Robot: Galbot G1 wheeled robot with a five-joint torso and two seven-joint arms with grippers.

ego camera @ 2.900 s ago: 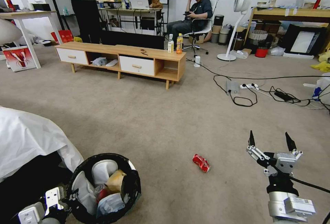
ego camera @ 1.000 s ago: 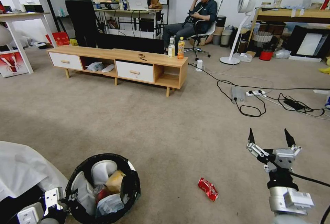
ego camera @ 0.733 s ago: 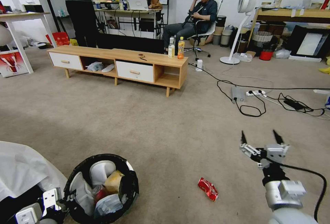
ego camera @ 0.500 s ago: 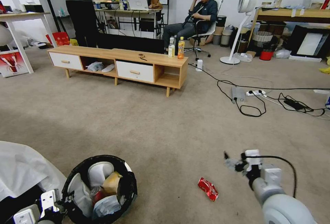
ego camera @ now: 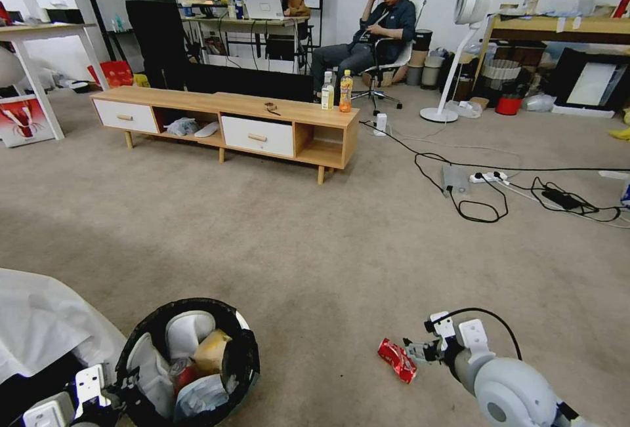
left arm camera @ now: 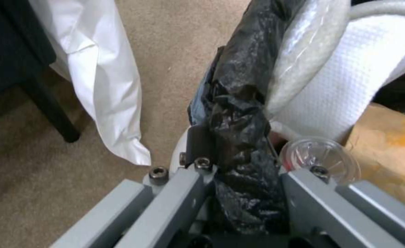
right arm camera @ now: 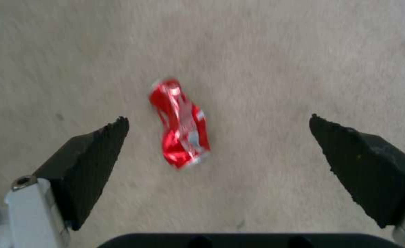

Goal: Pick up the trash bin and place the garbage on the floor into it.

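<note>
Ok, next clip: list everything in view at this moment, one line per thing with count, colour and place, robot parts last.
crushed can: 1, red, on the carpet near the right gripper
trash bin: 1, black-lined, bottom left, holding tissues and a brown paper bag
floor: beige-grey carpet across the room
TV bench: 1, wood with white drawers, mid-room
drink bottles: 2, pale and orange, upright on the bench's right end
standing fan: 1, white, back right
cables and power strip: black and white, right floor
white sheet: 1, left edge
left gripper: shut on the bin's rim
right gripper: open, fingers either side of the can, not touching
</note>
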